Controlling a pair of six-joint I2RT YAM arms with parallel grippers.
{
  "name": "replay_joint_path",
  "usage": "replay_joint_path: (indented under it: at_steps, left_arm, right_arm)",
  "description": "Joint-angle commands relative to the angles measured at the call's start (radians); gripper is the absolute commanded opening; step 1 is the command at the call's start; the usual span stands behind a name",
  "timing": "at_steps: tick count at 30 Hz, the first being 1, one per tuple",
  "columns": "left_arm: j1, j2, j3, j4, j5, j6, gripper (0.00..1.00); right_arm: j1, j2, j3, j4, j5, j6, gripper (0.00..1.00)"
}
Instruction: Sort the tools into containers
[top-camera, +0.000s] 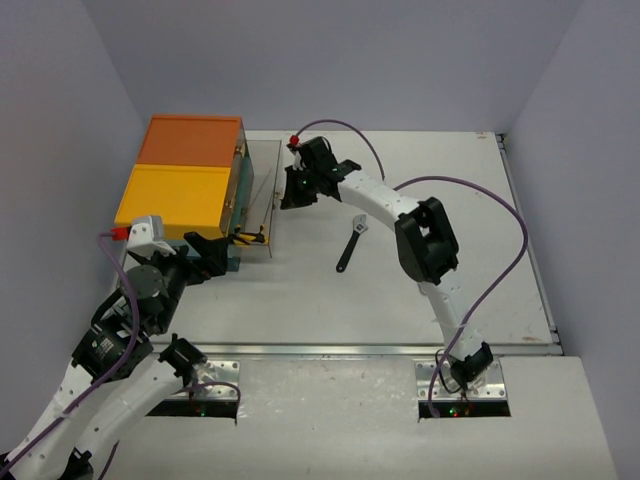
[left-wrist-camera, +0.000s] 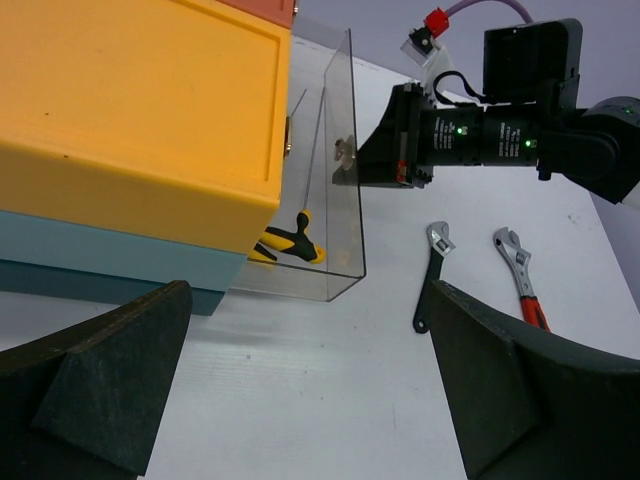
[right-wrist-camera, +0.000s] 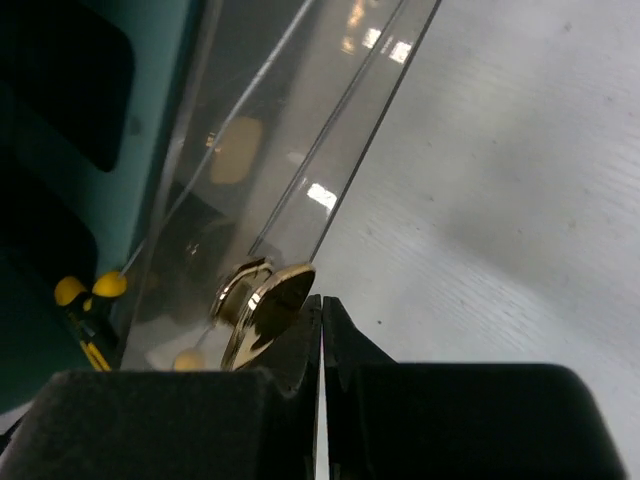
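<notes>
Wide-spread black jaws of the left gripper (left-wrist-camera: 310, 300) frame the left wrist view, released and holding nothing. They hang over the worktop (top-camera: 300, 300) just off the near corner of the teal box unit (top-camera: 185, 180). That unit stands at the far left of the worktop, with one orange and one yellow top.

Its clear drawer (left-wrist-camera: 340, 225) is pulled out to the right, and a yellow-and-black-handled tool (left-wrist-camera: 290, 240) lies inside at the near end.

The right gripper (right-wrist-camera: 322, 310) is at the drawer's front panel, jaws clenched tight together with nothing between them. The brass knob (right-wrist-camera: 262, 305) sits just to their left, beside one finger rather than in the grip; whether it touches cannot be told.

Right of the drawer, apart from both sets of jaws, a dark adjustable wrench (top-camera: 352, 243) lies on the bare worktop. Beside it is a red-handled wrench (left-wrist-camera: 520, 275), seen only from the left wrist.
</notes>
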Motion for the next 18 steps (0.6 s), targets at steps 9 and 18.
replay_joint_path:
  at_steps: [9,18]
  left_arm:
    - [0.004,0.001,0.002,0.031,0.005,0.005,1.0]
    - [0.004,0.002,0.002,0.033,0.007,0.008,1.0]
  right_arm:
    - [0.0,0.203,0.28,0.32,-0.274,0.107,0.0]
    - [0.033,0.284,0.276,0.623,-0.389,0.288,0.0]
